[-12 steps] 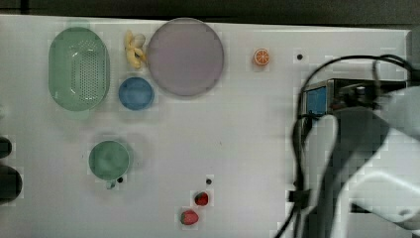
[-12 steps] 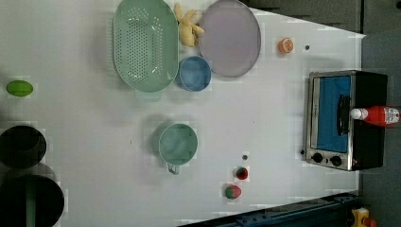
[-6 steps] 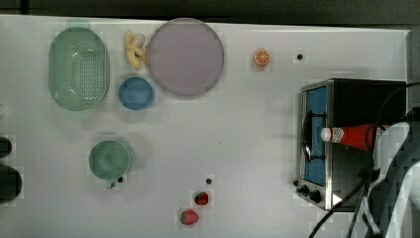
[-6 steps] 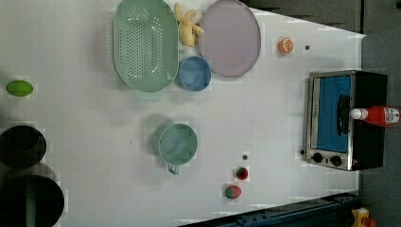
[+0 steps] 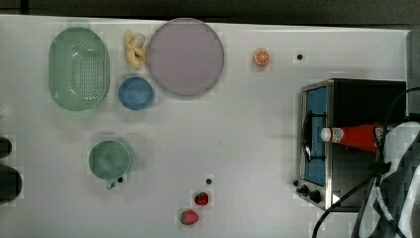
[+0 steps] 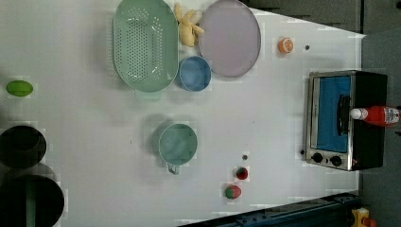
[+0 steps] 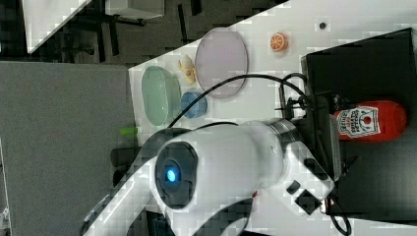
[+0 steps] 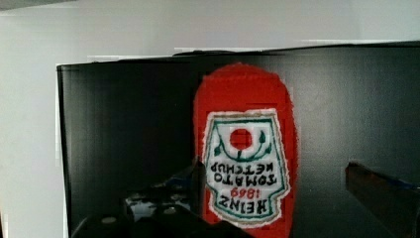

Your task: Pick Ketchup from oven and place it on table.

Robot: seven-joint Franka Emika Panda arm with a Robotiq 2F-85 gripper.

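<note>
Top view: slim red plush ketchup bottle [image 5: 357,137] lying atop boxy black toaster oven [image 5: 364,101], right of frame.
Left view: same; large white table [image 6: 265,127].
Wrist view: tool [image 8: 292,186] open, straddling bottle.

The ketchup [image 5: 357,137] lies on the oven's [image 5: 369,101] black roof with bare roof on both sides of it. In the top view, open desk [image 5: 247,129] stretches between the oven and the strawberries [image 5: 200,199].
</note>
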